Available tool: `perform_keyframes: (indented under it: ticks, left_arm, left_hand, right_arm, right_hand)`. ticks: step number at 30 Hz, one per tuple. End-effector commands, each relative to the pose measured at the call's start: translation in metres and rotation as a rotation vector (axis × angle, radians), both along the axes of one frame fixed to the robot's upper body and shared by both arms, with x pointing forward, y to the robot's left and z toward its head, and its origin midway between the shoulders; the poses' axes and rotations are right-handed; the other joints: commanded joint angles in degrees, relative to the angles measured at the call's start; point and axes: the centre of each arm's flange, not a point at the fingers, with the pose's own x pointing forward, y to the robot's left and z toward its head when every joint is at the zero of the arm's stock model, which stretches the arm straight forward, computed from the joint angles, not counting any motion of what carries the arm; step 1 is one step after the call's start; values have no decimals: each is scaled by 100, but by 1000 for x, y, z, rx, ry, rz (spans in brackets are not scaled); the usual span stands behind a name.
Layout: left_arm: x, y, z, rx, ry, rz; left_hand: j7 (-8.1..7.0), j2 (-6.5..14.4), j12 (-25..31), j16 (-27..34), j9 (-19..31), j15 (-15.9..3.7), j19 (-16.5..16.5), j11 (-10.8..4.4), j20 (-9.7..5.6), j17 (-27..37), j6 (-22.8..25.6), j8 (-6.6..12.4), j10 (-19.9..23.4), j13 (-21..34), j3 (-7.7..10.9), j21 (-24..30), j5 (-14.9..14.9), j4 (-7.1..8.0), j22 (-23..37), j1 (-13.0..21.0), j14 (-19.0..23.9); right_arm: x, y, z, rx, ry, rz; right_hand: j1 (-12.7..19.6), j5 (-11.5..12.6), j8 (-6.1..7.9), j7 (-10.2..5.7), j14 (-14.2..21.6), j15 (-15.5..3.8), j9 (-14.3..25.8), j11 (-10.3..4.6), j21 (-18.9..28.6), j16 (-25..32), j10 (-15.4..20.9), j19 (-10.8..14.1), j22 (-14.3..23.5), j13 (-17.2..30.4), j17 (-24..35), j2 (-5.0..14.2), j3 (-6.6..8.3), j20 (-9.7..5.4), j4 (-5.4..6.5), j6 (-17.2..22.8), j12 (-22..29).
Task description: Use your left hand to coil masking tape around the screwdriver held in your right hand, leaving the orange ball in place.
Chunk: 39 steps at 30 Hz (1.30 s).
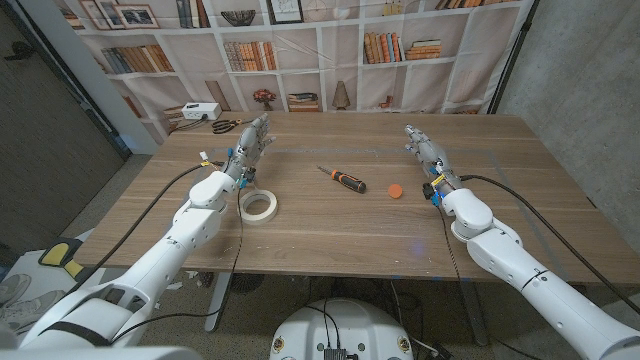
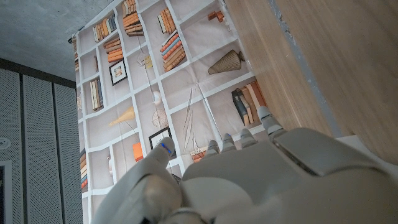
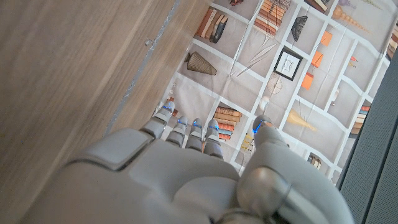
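I've got both arms out over the wooden table (image 1: 330, 225) and nothing picked up. My left hand (image 1: 249, 143) sits on the left side with fingers stretched forward and a little apart, holding nothing; the roll of masking tape (image 1: 257, 206) lies flat on the wood just behind it, right beside my forearm. My right hand (image 1: 424, 148) mirrors it on the right, fingers extended, also empty. Between the 2 hands lies the screwdriver (image 1: 342, 179), orange-and-black handle toward the right, shaft angled to the far left. Just beside its handle, on the right, sits the orange ball (image 1: 396, 189). Far left, scissors (image 1: 225, 126) and a white box (image 1: 200, 110) sit by the table's back edge.
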Motion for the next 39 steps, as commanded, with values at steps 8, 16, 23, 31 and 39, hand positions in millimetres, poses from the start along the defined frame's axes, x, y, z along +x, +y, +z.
perform_keyframes:
  ticks: [8, 16, 23, 31, 39]
  left_arm:
    - [-22, -4, 8, 82, -27, 122]
    - [-32, 4, 7, 91, -26, 123]
    - [-38, 10, 2, 90, -23, 125]
    - [-43, 14, -2, 85, -23, 127]
    - [-44, 14, -4, 80, -26, 120]
  left_hand:
    - [58, -13, 180, 139, 15, 209, 73, 128, 220, 40, 535, 73, 574, 56, -32, 16, -88, -112, 40, 105, 691]
    - [80, -28, 229, 182, 17, 221, 158, 185, 225, 49, 680, 66, 796, 65, -27, 10, -132, -162, 47, 149, 952]
    - [52, -33, 229, 183, 18, 232, 179, 197, 228, 52, 706, 59, 823, 68, -29, 8, -145, -172, 49, 156, 997]
    - [45, -40, 226, 180, 19, 234, 190, 195, 230, 55, 717, 52, 836, 70, -32, 5, -154, -178, 51, 159, 1018]
    - [38, -51, 221, 172, 20, 241, 201, 200, 232, 58, 719, 41, 847, 72, -39, 0, -164, -184, 52, 159, 1031]
  right_arm:
    - [-18, 16, 27, -348, 0, -83]
    - [-29, 36, 34, -523, 0, -149]
    - [-36, 58, 40, -688, 7, -202]
    - [-38, 76, 41, -798, 12, -214]
    - [-42, 92, 42, -898, -13, -273]
  right_hand:
    - [334, -93, 66, -39, 531, 32, 21, -21, 108, 171, 283, 215, 37, 33, 63, 79, 127, 376, -171, 252, 75]
    - [379, -107, 61, -58, 538, 11, 22, -48, 103, 166, 325, 213, 41, 36, 71, 98, 144, 376, -181, 265, 79]
    - [399, -121, 56, -74, 525, -35, 24, -65, 100, 157, 334, 213, 42, 39, 80, 103, 147, 371, -180, 272, 73]
    - [446, -130, 64, -80, 530, -84, 26, -79, 106, 151, 366, 241, 44, 43, 86, 119, 161, 347, -188, 323, 72]
    - [584, -120, 53, -12, 516, -179, 31, -146, 111, 126, 406, 283, 42, 53, 85, 46, 184, 314, -261, 308, 70]
